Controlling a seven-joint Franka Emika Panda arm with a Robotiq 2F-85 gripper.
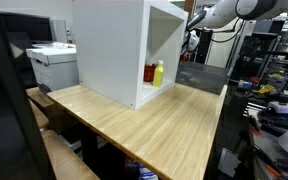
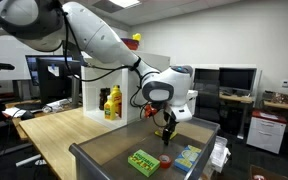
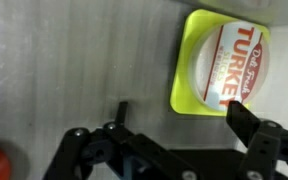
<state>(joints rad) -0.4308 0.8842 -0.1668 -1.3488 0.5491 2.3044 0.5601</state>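
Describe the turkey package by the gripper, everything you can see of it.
The turkey package is a flat pack with rounded corners and a yellow-green plastic rim. Its white-and-red label reads TURKEY. It lies flat, label up, on the floor of a grey bin. The open gripper hangs above without touching it, and nothing else touches it.

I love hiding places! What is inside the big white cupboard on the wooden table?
A yellow plastic bottle and a red bottle stand inside the white cupboard near its open front. Its side wall hides the rest.
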